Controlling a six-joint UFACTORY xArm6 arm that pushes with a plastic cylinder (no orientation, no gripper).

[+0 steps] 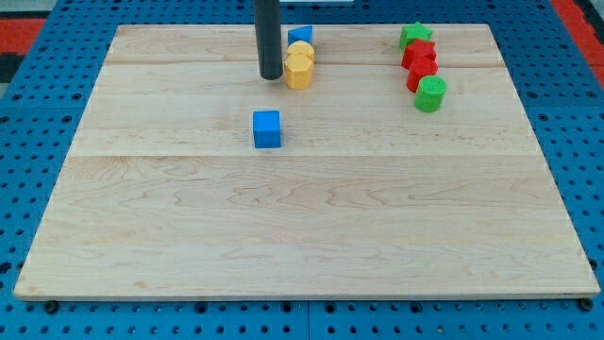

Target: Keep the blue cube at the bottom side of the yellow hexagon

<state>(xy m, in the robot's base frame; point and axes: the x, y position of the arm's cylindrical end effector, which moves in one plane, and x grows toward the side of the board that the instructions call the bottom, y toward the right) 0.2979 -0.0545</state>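
Lying nearer the camera than my tip (pixel 271 77): blue cube (pixel 267 129)

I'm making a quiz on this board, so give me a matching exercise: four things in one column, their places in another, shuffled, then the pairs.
1. blue cube
2. yellow hexagon
3. green cylinder
4. my tip

A. lowest of the view's right cluster
B. alone, nearest the view's bottom
C. just left of the yellow blocks
D. right beside the rod's end

Pairs: 1-B, 2-D, 3-A, 4-C

A small blue cube (pixel 267 128) sits flat left of the surface's centre; a yellow hexagonal block (pixel 298 71) lies near the top edge.
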